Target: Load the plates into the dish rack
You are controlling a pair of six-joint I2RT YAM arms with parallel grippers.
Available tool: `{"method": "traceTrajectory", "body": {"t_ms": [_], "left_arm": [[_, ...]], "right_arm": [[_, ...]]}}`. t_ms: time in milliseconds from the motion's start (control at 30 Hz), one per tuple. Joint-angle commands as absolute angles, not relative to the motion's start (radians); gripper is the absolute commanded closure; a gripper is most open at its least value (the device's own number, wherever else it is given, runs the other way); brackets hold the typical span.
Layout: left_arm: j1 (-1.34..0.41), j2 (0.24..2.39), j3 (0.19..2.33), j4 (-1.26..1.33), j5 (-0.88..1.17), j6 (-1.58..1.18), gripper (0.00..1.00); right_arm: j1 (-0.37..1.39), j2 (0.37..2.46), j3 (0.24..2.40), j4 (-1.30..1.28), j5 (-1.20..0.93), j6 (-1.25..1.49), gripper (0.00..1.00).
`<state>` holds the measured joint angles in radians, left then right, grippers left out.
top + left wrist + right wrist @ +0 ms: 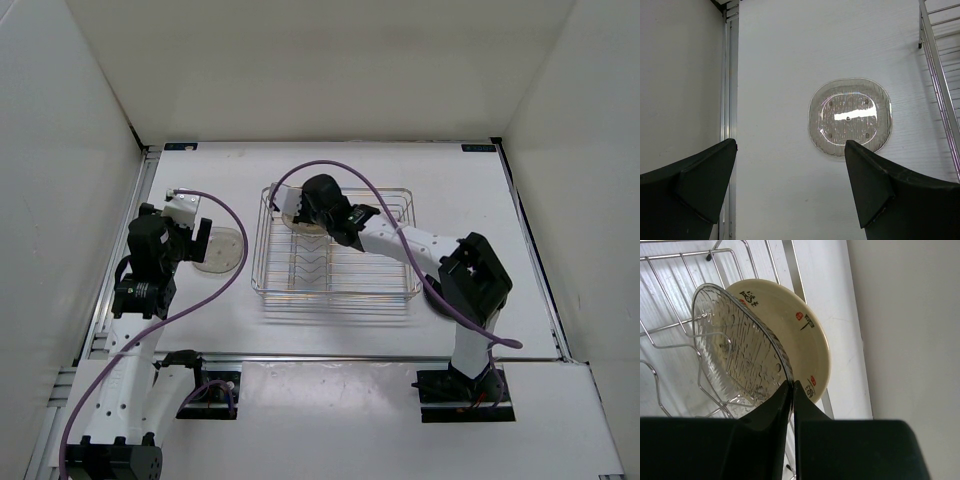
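Now: left gripper (790, 145) hangs above the table (400, 165), jaws wide, nothing held. A clear plate (850, 117) lies flat on the table just beyond its fingertips, left of the rack (335, 296) and apart from it. In the rack's far-left corner a tan plate (790, 325) stands on edge, tilted. A second clear plate (735, 350) stands on edge beside it among the wires, leaning toward it. Right gripper (791, 385) reaches into that corner, jaws narrow, fingertips pinched on the second clear plate's rim.
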<state>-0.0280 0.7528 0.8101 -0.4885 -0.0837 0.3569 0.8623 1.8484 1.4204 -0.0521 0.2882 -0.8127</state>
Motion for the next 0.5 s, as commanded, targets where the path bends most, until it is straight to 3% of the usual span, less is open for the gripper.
{"method": "traceTrajectory", "body": {"t_ms": [0, 300, 467], "left_arm": [[-0.021, 0.736, 0.815, -0.482, -0.071, 0.342, 0.0], [-0.012, 0.736, 0.805, -0.491, -0.061, 0.342, 0.0], [-0.003, 0.736, 0.805, -0.491, -0.061, 0.342, 0.0]], "right_arm": [[0.865, 1.855, 1.471, -0.044, 0.282, -0.781, 0.89], [0.865, 1.855, 1.462, -0.084, 0.293, -0.761, 0.8], [0.865, 1.836, 1.471, -0.084, 0.334, -0.752, 0.54]]}}
